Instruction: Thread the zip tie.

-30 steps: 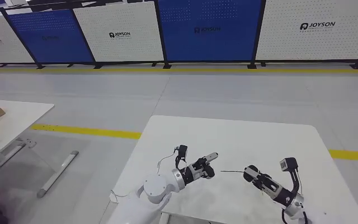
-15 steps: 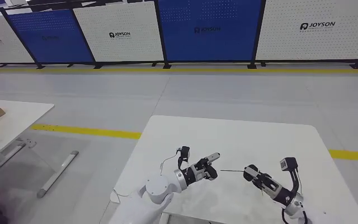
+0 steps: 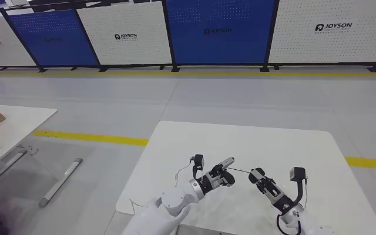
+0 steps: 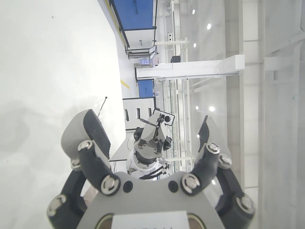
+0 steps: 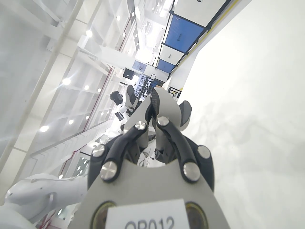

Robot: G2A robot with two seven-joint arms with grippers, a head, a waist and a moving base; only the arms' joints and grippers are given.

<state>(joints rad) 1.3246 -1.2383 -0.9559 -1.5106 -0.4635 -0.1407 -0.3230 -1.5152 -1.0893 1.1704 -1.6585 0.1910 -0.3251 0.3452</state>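
Count two grippers, one zip tie and one table in the work area. The zip tie (image 3: 241, 170) is a single thin, dark, nearly straight strand. In the top view it spans the gap between the two grippers, over the half of the white table (image 3: 247, 136) nearer the robot. One end sits in the right gripper (image 3: 254, 174), whose jaws are closed on it; in the right wrist view its two fingers (image 5: 169, 103) meet at the tips with no gap. The free end points toward the left gripper (image 3: 230, 169) and reaches just beside the finger farther from the robot; you cannot tell whether it touches. The left gripper's jaws stand wide apart and hold nothing. In the left wrist view its black pads (image 4: 96, 129) face each other across a broad gap, and the right gripper appears through that gap, facing the camera. The tie is too thin for you to make out its head or teeth. Beyond the table, note two yellow floor lines (image 3: 88, 137), a row of blue and white panels (image 3: 220, 32), and the corner of a second table (image 3: 20, 120) at the left edge of the top view.
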